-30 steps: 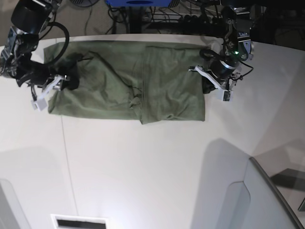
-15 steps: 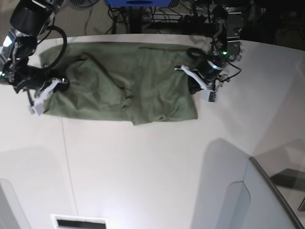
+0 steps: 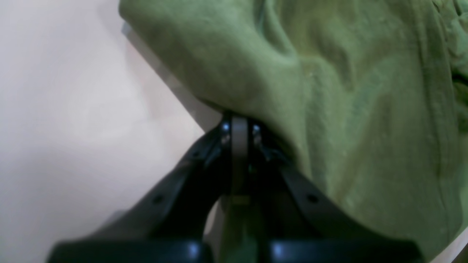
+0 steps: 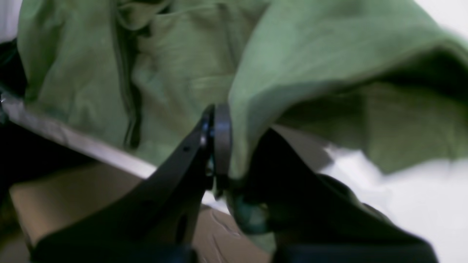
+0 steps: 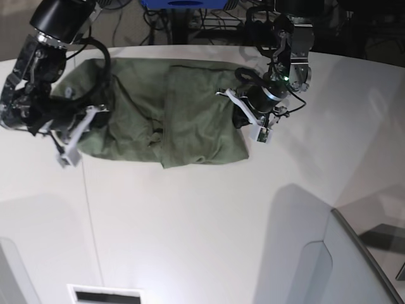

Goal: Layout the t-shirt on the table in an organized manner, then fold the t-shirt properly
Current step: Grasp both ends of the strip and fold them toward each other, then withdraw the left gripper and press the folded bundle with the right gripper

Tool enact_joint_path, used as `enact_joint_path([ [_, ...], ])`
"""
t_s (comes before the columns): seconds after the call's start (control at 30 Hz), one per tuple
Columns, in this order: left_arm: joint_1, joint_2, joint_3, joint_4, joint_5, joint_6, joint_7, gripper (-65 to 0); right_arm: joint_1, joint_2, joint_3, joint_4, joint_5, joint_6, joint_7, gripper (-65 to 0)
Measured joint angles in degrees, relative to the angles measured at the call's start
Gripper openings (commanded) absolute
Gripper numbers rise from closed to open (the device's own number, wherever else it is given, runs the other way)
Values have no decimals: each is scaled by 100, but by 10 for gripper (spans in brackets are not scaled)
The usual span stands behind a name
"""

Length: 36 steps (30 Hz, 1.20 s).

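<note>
1. We saw the olive t-shirt (image 5: 171,120) lying rumpled at the bench's (image 5: 202,215) far edge, bunched narrower than a second before.
2. The left end effector (image 5: 248,121) was clamped on its edge.
3. The right end effector (image 5: 77,134), since closed, pinched the opposite edge.

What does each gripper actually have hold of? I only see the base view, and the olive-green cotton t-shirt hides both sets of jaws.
Observer: The left gripper is shut on the olive-green cotton t-shirt; a fold drapes over its tips.
Operator: And the right one?
Observer: The right gripper is shut on the cloth edge too, fabric pinched between its jaws.
Operator: Is the cloth lifted there?
Observer: Yes, beside the right gripper a fold arches clear of the white table.
</note>
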Motion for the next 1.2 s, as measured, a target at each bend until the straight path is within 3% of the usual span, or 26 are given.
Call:
enact_joint_path([
  [0.2,17,-11,-11,22,-2,0,-2,-650,-17,-177,-800,162,26,2,107,-645],
  [0.3,28,-70,11,26,-2,-2,-22,-650,-17,-157,-1178,111,68,4,494,-645],
  [0.43,11,-160,20,20,-7,-44,-20,-650,-13,-157,-1547,-433,1128,2,789,-645],
  [0.47,7,-160,20,26,-4,-42,-20,-650,-28,-157,-1668,-540,1349,-57,859,-645],
  [0.5,9,-160,20,26,-2,-39,-15,-650,-31,-151,-1823,-627,1537,-328,942,-645],
  [0.57,9,-160,20,26,-4,-39,-20,-650,-22,-103,-2184,-739,1733,-610,1246,-645],
  [0.67,0,-157,20,37,-2,-37,2,-650,-7,-103,-2608,-885,1958,-629,1504,-645],
  [1.07,190,-310,-55,442,146,20,262,-650,11,-79,-2855,-1593,1871,-671,1976,-645],
  [1.2,450,-424,-446,898,160,15,407,-650,90,-63,-2855,-1604,1871,-673,1989,-645],
])
